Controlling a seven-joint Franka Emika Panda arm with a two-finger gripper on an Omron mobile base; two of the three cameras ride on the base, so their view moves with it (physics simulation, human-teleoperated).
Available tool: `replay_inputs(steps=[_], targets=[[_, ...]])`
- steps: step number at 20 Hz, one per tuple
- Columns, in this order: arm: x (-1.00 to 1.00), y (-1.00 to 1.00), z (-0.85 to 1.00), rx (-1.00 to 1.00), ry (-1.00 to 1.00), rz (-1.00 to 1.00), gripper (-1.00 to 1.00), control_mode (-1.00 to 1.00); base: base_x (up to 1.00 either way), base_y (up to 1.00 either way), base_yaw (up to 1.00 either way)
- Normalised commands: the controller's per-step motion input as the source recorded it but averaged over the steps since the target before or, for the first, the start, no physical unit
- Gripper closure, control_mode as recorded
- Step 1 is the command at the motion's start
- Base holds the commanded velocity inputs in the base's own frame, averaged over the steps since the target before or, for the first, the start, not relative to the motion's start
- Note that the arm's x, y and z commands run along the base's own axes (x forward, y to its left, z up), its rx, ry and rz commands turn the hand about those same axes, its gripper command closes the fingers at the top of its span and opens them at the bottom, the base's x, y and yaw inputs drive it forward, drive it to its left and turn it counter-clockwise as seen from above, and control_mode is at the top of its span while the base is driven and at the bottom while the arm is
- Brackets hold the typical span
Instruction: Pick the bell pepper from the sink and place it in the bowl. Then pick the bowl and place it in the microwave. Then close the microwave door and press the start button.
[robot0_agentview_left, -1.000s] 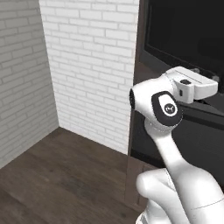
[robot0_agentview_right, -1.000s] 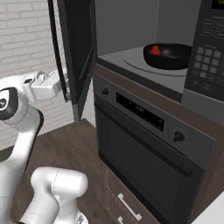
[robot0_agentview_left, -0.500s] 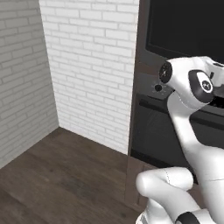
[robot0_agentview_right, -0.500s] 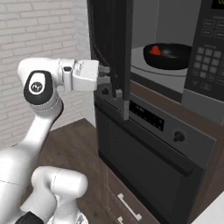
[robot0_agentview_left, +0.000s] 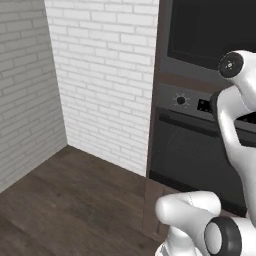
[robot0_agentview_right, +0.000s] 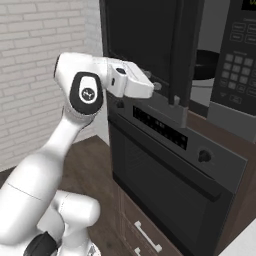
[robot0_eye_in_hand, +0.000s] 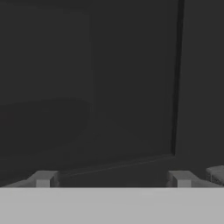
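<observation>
Black glass of the microwave door (robot0_agentview_right: 145, 40) stood directly ahead of the tool (robot0_eye_in_hand: 113, 178), with the tool's jaws spread wide and holding nothing. In the right base view the hand (robot0_agentview_right: 131, 80) was pressed close against the door's outer face, and the door was partly swung toward the microwave (robot0_agentview_right: 220, 65). The step in hand appeared to be closing the door. The bowl (robot0_agentview_right: 206, 64) showed as a dark edge inside the cavity, right of the door; the bell pepper was hidden, presumably in the bowl. The next move likely called for a continued push until the door seated, then a reach to the keypad (robot0_agentview_right: 235, 70) at the right for the start button. Whether the fingertips (robot0_eye_in_hand: 43, 178) actually touched the glass could not be determined. The oven (robot0_agentview_right: 170, 170) sat below.
</observation>
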Motion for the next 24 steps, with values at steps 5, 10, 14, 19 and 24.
replay_inputs(steps=[5,10,14,19,24], targets=[[0.4,-0.55,0.0,0.05,-0.03,0.11,-1.0,-1.0,0.0,0.0,0.0],[0.43,-0.48,0.0,0.05,-0.01,0.07,-1.0,-1.0,0.0,0.0,0.0],[0.49,-0.4,0.0,0.04,0.0,0.03,-1.0,-1.0,0.0,0.0,0.0],[0.37,-0.31,-0.06,0.0,-0.05,0.05,-1.0,-1.0,0.0,0.0,0.0],[0.42,-0.23,-0.13,0.0,-0.05,0.05,-1.0,-1.0,0.0,0.0,0.0]])
